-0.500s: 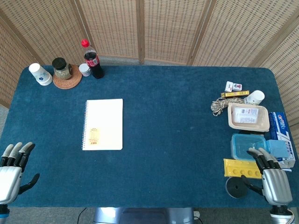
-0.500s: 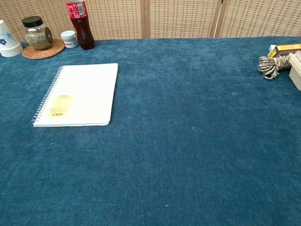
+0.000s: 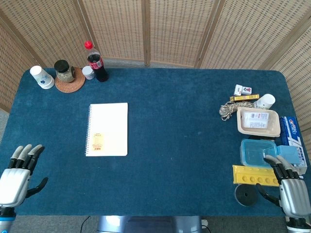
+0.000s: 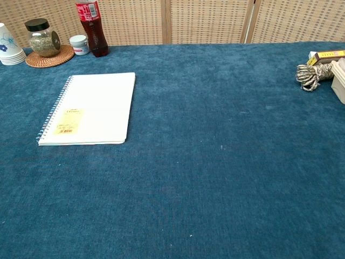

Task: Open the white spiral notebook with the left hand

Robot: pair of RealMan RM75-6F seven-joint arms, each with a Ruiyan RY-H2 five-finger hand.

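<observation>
The white spiral notebook (image 3: 107,129) lies closed and flat on the blue table, left of centre, its spiral along the left edge and a small yellow label near its lower left; the chest view shows the notebook (image 4: 90,109) too. My left hand (image 3: 17,177) hovers at the table's front left corner, well below and left of the notebook, fingers apart and empty. My right hand (image 3: 290,188) sits at the front right corner, fingers apart, holding nothing. Neither hand appears in the chest view.
At the back left stand a cola bottle (image 3: 96,62), a jar on a woven coaster (image 3: 65,73), a small white tub and paper cups (image 3: 42,77). On the right lie a rope coil (image 3: 230,109), small boxes, a beige tray (image 3: 258,122), a blue container (image 3: 257,151), a yellow strip and a black disc (image 3: 245,194).
My left hand has shifted slightly right and forward near the front left corner. My right hand has moved a little right and down. The notebook is unmoved.
</observation>
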